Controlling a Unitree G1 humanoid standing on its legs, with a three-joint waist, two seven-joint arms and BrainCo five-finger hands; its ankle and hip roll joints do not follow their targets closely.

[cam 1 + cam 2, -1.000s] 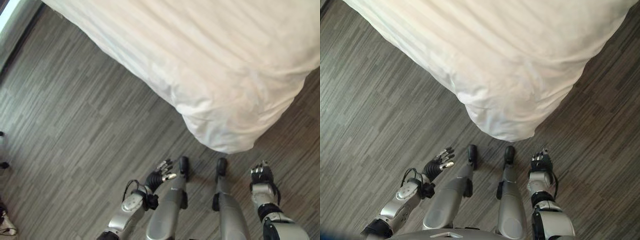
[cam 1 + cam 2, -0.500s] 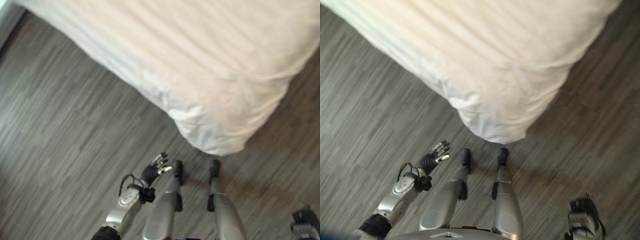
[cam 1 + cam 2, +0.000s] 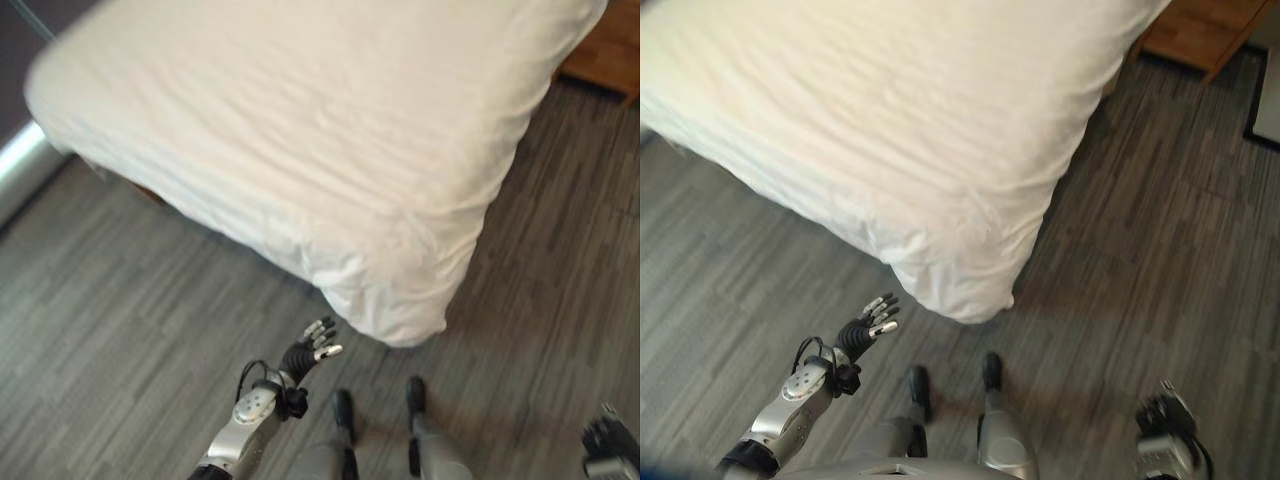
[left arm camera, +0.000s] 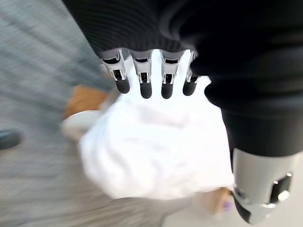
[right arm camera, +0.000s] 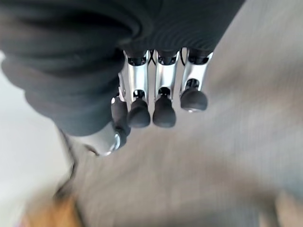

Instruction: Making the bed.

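The bed's white duvet (image 3: pixel 330 130) lies spread over the mattress, and its near corner (image 3: pixel 960 285) hangs bunched down to the grey wood floor. My left hand (image 3: pixel 310 348) is held out low above the floor, a short way from that corner, fingers straight and holding nothing. In the left wrist view its fingers (image 4: pixel 144 78) point at the duvet corner (image 4: pixel 151 156) without touching it. My right hand (image 3: pixel 1165 415) hangs low at the right, well away from the bed. Its fingers (image 5: pixel 161 94) are relaxed over bare floor and hold nothing.
A wooden piece of furniture (image 3: pixel 1200 30) stands beside the bed at the far right. A pale strip (image 3: pixel 22 170) runs along the far left beside the bed. Grey plank floor (image 3: pixel 150 320) surrounds the bed's corner on both sides.
The camera has tilted up, so more of the bed shows. My right hand has risen and moved away from the duvet corner to the right. The left hand stays held out.
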